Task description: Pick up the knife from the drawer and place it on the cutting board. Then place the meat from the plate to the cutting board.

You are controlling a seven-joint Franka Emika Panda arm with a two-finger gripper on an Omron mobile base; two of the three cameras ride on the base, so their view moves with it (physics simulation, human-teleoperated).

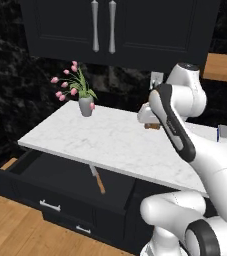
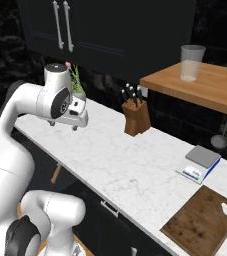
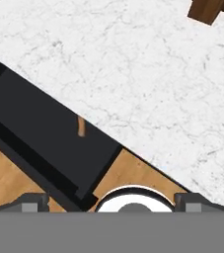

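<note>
The drawer stands pulled open under the marble counter's front edge. In it lies the knife, wooden handle toward me and blade running back under the counter; its handle also shows in the hand view and the right base view. My gripper hovers open and empty above the counter's left part, pointing down, well above the knife. The cutting board lies flat at the counter's near right end. The meat and the plate are out of view.
A knife block with dark-handled knives stands at the back of the counter. A vase of pink flowers sits at the far left, a small scale to the right. A glass rests on a wooden shelf.
</note>
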